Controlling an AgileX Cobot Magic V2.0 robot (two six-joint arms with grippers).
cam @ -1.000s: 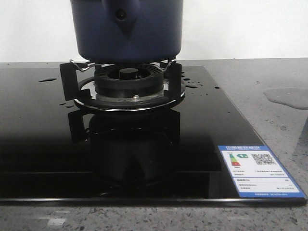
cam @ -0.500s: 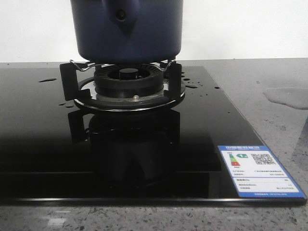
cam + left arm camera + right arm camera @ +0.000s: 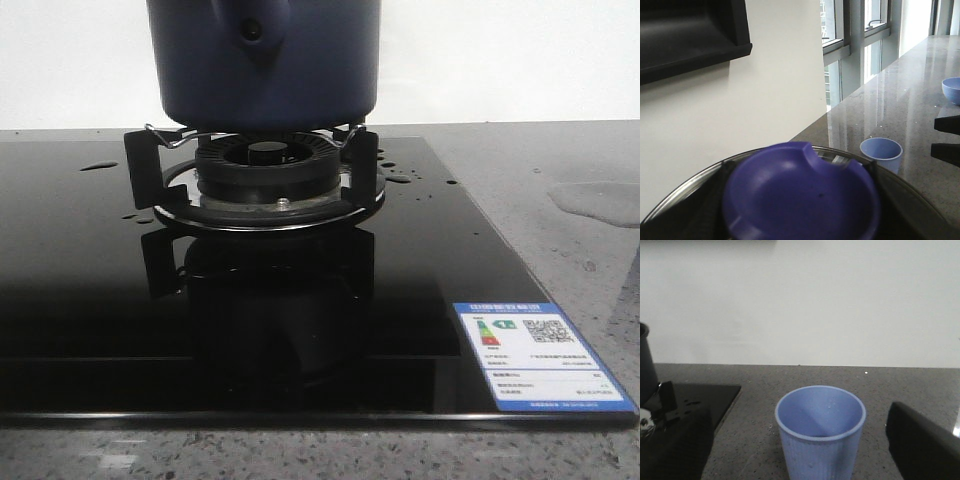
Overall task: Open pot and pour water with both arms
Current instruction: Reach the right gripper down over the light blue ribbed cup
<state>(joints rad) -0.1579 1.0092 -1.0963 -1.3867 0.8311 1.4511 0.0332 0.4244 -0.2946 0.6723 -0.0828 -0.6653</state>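
The dark navy pot (image 3: 265, 60) stands on the burner's pot support, its handle stub with the round hole facing the front camera; its top is cut off there. In the left wrist view my left gripper (image 3: 800, 210) has its dark fingers (image 3: 707, 200) on both sides of the purple lid knob (image 3: 800, 195) and is shut on it; the lid's metal rim (image 3: 675, 205) curves around it. My right gripper (image 3: 800, 460) is open, and a pale blue cup (image 3: 820, 435) stands on the counter between its fingers (image 3: 925, 445) without touching them. The cup also shows in the left wrist view (image 3: 881, 152).
The burner (image 3: 268, 170) sits on a black glass hob (image 3: 100, 300) with water drops and an energy label (image 3: 540, 355). A water puddle (image 3: 600, 200) lies on the grey counter to the right. A blue bowl (image 3: 952, 89) stands farther along the counter, near windows.
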